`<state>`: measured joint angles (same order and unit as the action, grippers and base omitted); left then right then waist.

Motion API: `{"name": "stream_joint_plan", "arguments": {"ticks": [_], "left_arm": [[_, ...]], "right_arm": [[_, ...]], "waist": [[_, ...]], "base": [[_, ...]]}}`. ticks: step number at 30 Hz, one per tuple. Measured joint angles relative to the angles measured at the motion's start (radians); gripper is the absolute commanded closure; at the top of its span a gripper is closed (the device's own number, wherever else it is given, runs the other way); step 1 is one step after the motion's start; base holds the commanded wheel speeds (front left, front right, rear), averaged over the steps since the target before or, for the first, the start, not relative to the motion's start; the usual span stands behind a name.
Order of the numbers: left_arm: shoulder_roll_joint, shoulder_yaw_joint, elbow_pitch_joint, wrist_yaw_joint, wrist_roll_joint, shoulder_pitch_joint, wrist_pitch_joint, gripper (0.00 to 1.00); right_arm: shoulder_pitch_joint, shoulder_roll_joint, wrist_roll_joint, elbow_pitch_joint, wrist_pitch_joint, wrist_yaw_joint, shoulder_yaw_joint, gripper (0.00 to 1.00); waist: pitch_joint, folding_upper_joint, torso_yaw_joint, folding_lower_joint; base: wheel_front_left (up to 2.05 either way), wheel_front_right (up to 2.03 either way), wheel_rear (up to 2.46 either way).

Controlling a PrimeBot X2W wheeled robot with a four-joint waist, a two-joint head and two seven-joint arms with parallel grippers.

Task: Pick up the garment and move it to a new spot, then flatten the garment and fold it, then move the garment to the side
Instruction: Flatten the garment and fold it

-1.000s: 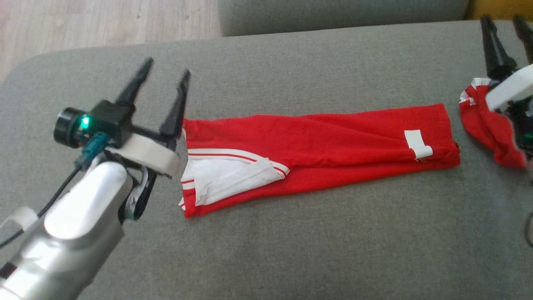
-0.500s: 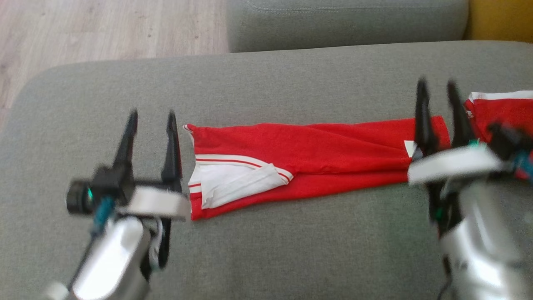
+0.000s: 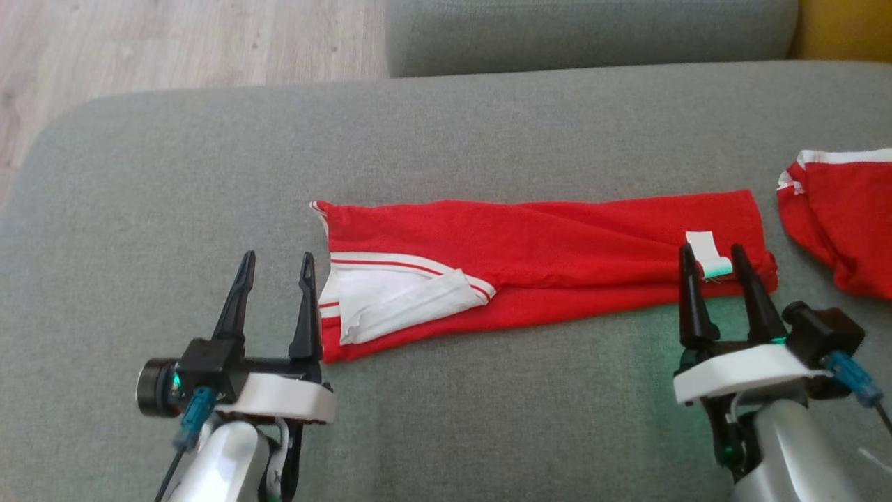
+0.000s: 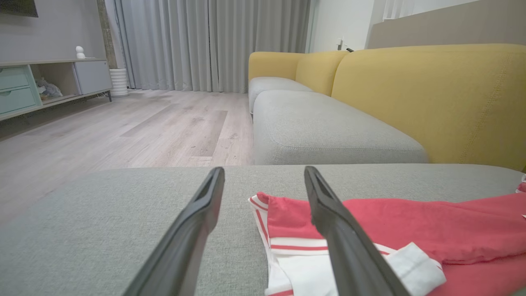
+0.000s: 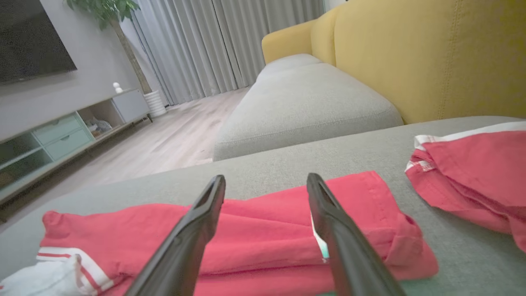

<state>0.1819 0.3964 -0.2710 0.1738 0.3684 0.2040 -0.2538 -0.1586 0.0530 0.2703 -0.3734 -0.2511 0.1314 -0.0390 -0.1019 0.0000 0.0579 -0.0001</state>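
Note:
The garment [image 3: 543, 258] is red with white trim, folded into a long strip across the grey cushion [image 3: 446, 139]; it also appears in both wrist views [image 4: 411, 230] [image 5: 263, 238]. A white inner panel [image 3: 397, 300] shows at its left end and a white label [image 3: 707, 251] near its right end. My left gripper [image 3: 275, 263] stands open just left of the strip's near-left corner, nothing between its fingers [image 4: 197, 218]. At the strip's near-right edge my right gripper [image 3: 712, 254] is open too, its tips over the label, fingers [image 5: 328, 213] empty.
A second red garment [image 3: 840, 216] with white trim lies bunched at the right [image 5: 472, 181]. Wooden floor [image 3: 174, 42] lies beyond the cushion's rounded left corner. Another grey cushion [image 3: 592, 31] sits behind, and a yellow sofa back [image 4: 431, 94] rises on the right.
Both arms have drawn back toward the near edge of the cushion. The right gripper came from the far right beside the bunched garment to the strip's right end. The strip lies unmoved.

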Motion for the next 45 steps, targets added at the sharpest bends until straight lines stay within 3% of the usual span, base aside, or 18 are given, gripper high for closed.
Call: {"name": "stream_joint_plan", "arguments": {"ticks": [14, 21, 22, 23, 24, 31, 39, 45], "left_arm": [[-0.066, -0.078, -0.034, -0.096, -0.1, 0.062, 0.0, 0.0], [-0.084, -0.12, -0.049, -0.123, -0.133, 0.081, 0.0, 0.0], [-0.086, -0.127, -0.05, -0.123, -0.134, 0.082, 0.0, 0.0], [-0.088, -0.134, -0.052, -0.126, -0.135, 0.083, 0.0, 0.0], [-0.089, -0.14, -0.054, -0.131, -0.142, 0.084, 0.0, 0.0], [-0.099, -0.168, -0.058, -0.14, -0.161, 0.084, 0.0, 0.0], [-0.112, -0.176, -0.066, -0.15, -0.171, 0.081, 0.0, 0.0], [-0.124, -0.186, -0.074, -0.157, -0.176, 0.074, 0.0, 0.0]], "right_arm": [[-0.262, -0.005, -0.177, -0.346, 0.068, 0.0, 0.374, 0.0], [-0.35, 0.002, -0.2, -0.539, 0.053, 0.0, 0.394, 0.0], [-0.363, 0.004, -0.2, -0.557, 0.049, 0.0, 0.388, 0.2], [-0.372, 0.006, -0.2, -0.572, 0.046, 0.0, 0.379, 0.85], [-0.38, 0.007, -0.201, -0.582, 0.038, 0.0, 0.373, 1.0], [-0.38, -0.009, -0.316, -0.56, 0.021, 0.0, 0.471, 1.0], [-0.38, 0.041, -0.37, -0.447, 0.041, 0.0, 0.595, 1.0], [-0.38, 0.017, -0.36, -0.348, 0.078, 0.0, 0.544, 1.0]], "waist": [[-0.123, 0.0, 0.016, 0.0003], [-0.153, 0.0, 0.02, 0.0001], [-0.153, 0.0, 0.017, 0.0001], [-0.153, 0.0, 0.015, 0.0001], [-0.151, 0.0, 0.012, 0.0001], [-0.125, 0.0, -0.011, 0.0001], [-0.089, 0.0, -0.023, 0.0], [-0.055, 0.0, -0.022, 0.0]], "base": [[0.0, 0.0, 0.0], [0.0, 0.0, 0.0], [0.0, 0.0, 0.0], [0.0, 0.0, 0.0], [0.0, 0.0, 0.0], [0.0, 0.0, 0.0], [0.0, 0.0, 0.0], [0.0, 0.0, 0.0]]}}
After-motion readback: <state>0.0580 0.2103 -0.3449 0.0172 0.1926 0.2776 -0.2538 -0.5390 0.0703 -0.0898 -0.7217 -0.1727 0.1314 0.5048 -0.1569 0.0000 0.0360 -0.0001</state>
